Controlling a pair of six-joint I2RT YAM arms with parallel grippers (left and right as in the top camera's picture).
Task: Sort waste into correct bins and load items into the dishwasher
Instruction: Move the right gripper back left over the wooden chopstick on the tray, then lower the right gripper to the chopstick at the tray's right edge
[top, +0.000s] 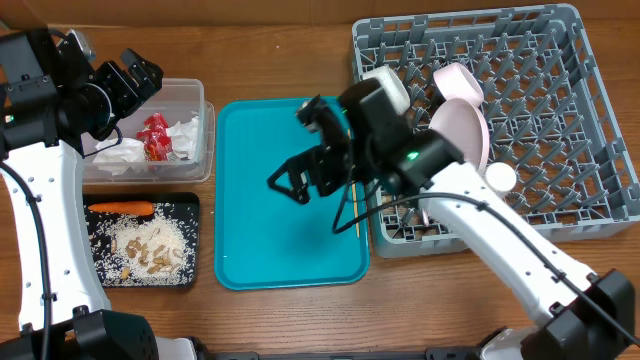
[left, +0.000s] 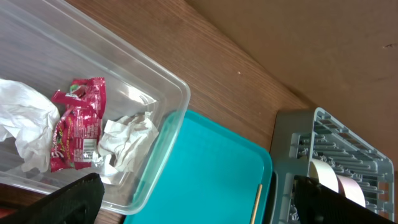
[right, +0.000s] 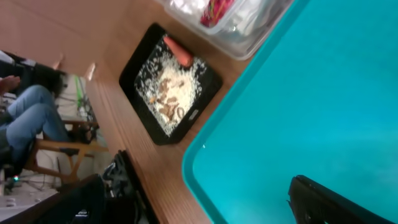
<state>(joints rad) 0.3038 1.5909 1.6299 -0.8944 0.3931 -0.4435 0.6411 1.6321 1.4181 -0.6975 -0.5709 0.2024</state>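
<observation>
The clear tub (top: 196, 120) holds the red wrapper (top: 155, 137) and white napkins (top: 118, 152); the left wrist view shows the wrapper (left: 78, 130) and a napkin (left: 127, 140) too. The black tray (top: 192, 245) holds the carrot (top: 120, 208) and rice-like scraps (top: 150, 245); the carrot also shows in the right wrist view (right: 177, 51). The thin wooden stick (top: 353, 205) lies along the teal tray's right edge. My left gripper (top: 138, 78) hangs open and empty above the tub. My right gripper (top: 288, 187) is open and empty over the teal tray (top: 260, 240). The grey dish rack (top: 590, 100) holds pink and white dishes (top: 462, 125) and a small white cup (top: 500, 178).
The teal tray lies between the two bins and the rack, bare except for the stick (left: 256, 202). The rack (left: 336, 134) fills the right side of the table. In the right wrist view, seated people and chairs (right: 31, 118) are beyond the table edge.
</observation>
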